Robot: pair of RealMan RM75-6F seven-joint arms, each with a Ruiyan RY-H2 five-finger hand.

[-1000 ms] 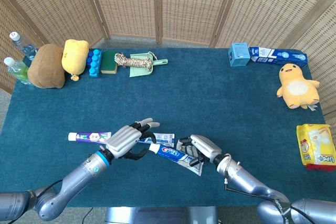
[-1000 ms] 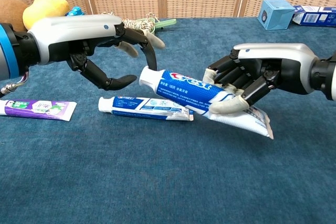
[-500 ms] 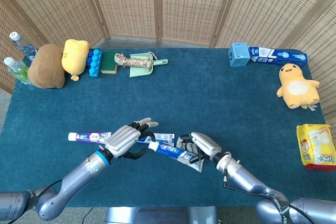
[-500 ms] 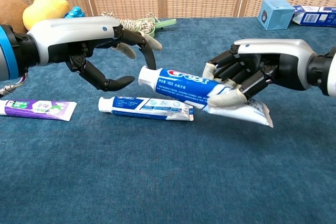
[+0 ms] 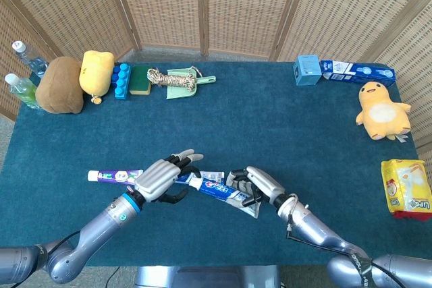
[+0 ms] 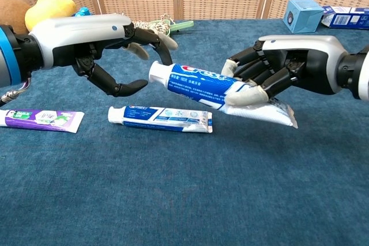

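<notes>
Holding the toothpaste tube [image 6: 199,82] higher now, the right hand [image 6: 282,73] has brought its cap just beside the left hand [image 6: 104,41], whose fingers stay spread and empty.

A staged robot test lab: a blue carpeted table [image 5: 283,126] boxed in by woven wicker folding screens [image 5: 202,5], household oddments lined along the table's far edge.

High overhead view; low close view
</notes>
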